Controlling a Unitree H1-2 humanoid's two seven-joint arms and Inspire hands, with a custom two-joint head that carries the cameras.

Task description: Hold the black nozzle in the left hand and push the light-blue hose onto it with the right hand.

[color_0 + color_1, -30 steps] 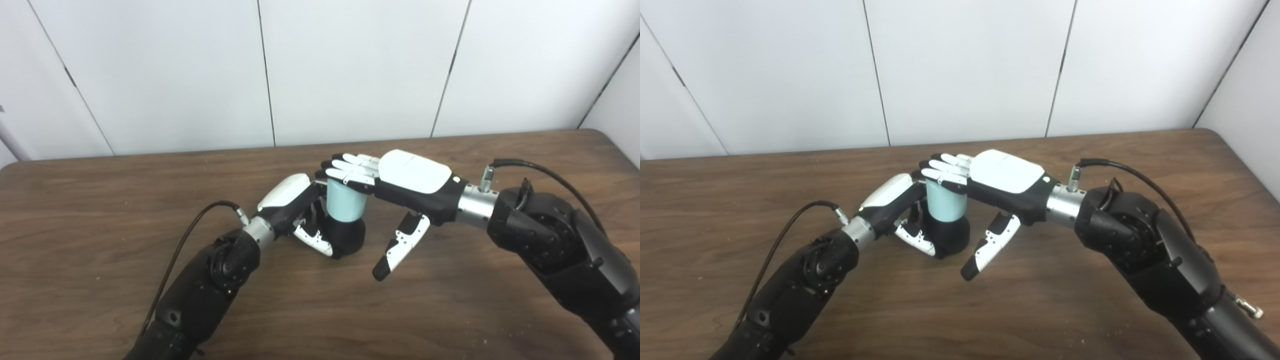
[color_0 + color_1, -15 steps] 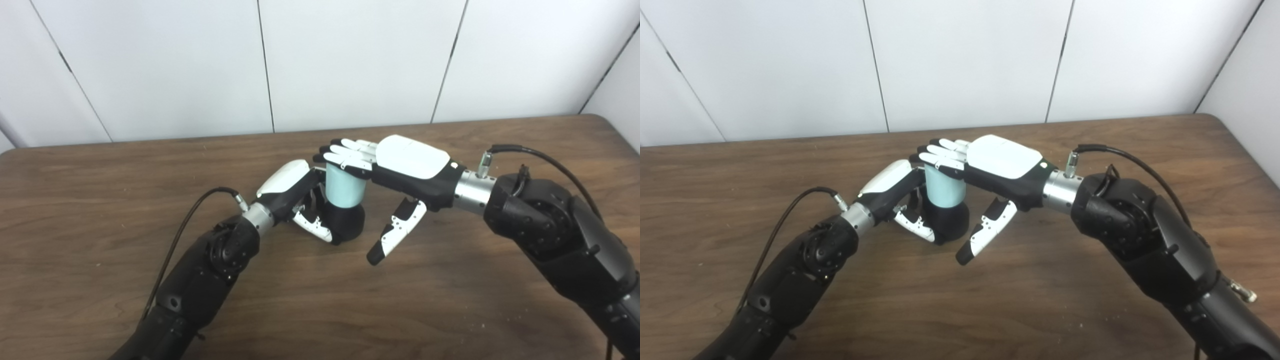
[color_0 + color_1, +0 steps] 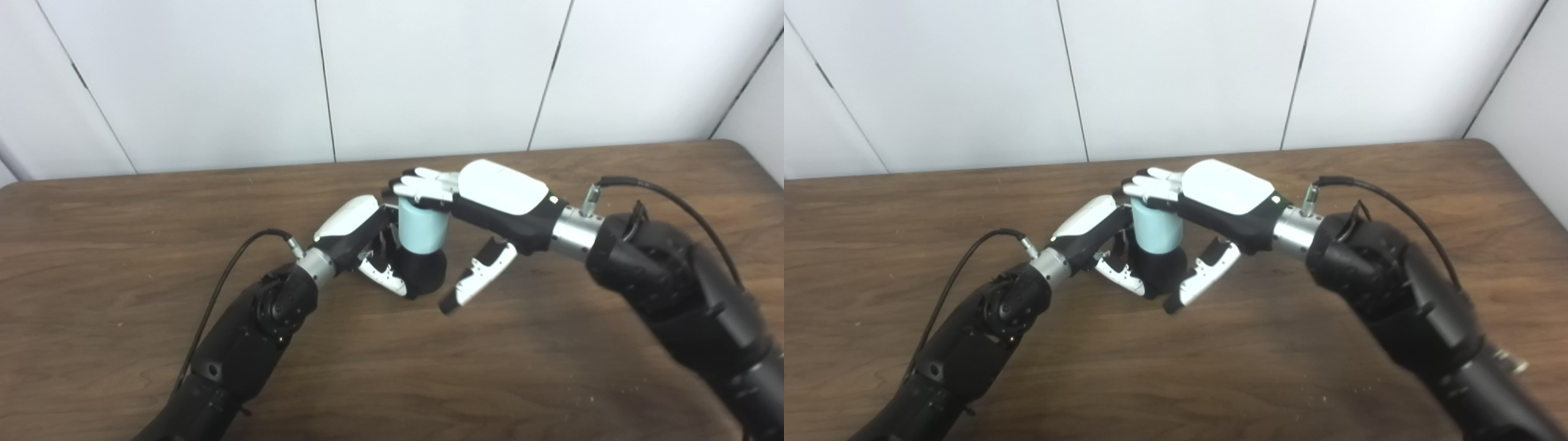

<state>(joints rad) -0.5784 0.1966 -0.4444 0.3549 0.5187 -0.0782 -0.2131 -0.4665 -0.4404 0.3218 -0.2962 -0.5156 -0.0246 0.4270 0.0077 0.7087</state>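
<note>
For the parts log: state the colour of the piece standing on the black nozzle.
Light blue hose, plain, no pattern; clearest in the left eye view.

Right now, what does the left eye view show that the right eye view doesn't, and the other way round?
Only the left eye view shows bare table between the right hand thumb and the black nozzle. Only the right eye view has that thumb's tip meeting the nozzle's outline, hiding the gap. Both show the left hand gripping the nozzle and the right hand's fingers lying flat on top of the light-blue hose.
</note>
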